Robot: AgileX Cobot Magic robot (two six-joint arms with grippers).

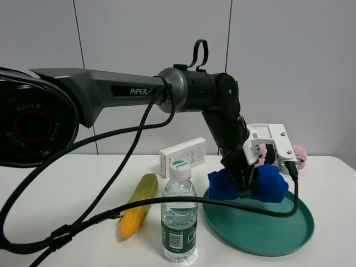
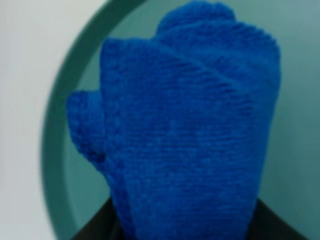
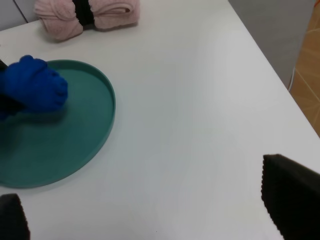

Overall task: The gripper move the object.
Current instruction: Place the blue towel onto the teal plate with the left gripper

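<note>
We see the left claw [image 1: 245,188] reaching across to the right side of the tabletop [image 1: 67,189], its jaws clamped on a blue towel [image 1: 272,186]. The cloth bulges out on both sides of the jaws. In the left wrist view the towel [image 2: 190,135] fills most of the frame. The towel sits over the back part of a round teal tray [image 1: 278,236]; we cannot tell whether it touches the tray floor.

The right claw [image 3: 150,210] hangs over bare tabletop beside the tray [image 3: 75,150], jaws wide apart with nothing between them.

A corn cob [image 1: 139,206], a water bottle [image 1: 179,217] and a white carton [image 1: 182,156] stand left of the tray. A rolled pink towel [image 3: 85,15] lies behind it.
</note>
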